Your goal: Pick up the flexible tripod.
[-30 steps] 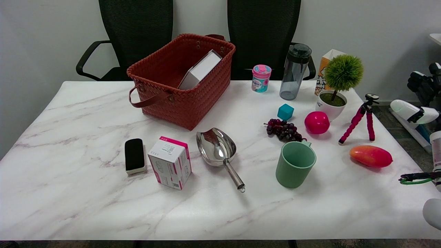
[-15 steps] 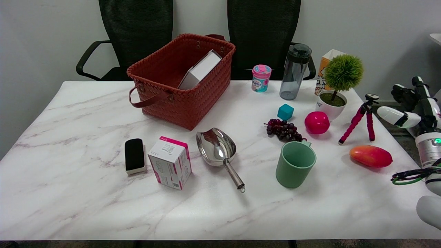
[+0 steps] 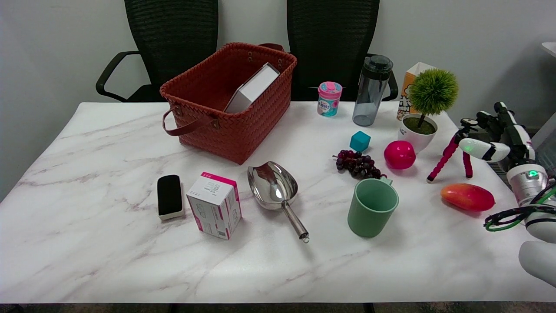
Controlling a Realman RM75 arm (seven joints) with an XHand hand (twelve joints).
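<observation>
I have brought the right robot hand (image 3: pixel 493 139) in from the right edge of the desk (image 3: pixel 108 243) over the last second, and it now hangs just to the right of the small flexible tripod with pink segmented legs and a black head (image 3: pixel 456 150), where a moment ago it was well off past the desk's edge. Its fingers are spread apart and hold nothing; one white fingertip crosses in front of the tripod's right leg in my view, but I cannot tell whether it touches the leg or only overlaps it. The tripod stands upright on its legs at the far right of the desk, in the same spot as before, so nothing has been nudged yet. It sits just right of the white pot with the round green artificial plant (image 3: pixel 419 130), with the glossy pink ball (image 3: pixel 399 154) to its left and the red-orange mango-shaped fruit (image 3: pixel 468 197) lying near it on the near side. I judge the approach to be nearly done and the grasp itself not yet begun: the next thing I need is to carry the fingers around the legs or the neck below the head and close on them. The bendy legs may give under the fingers and the light stand may tip toward the plant pot, so I would close slowly and avoid sweeping the fruit.
</observation>
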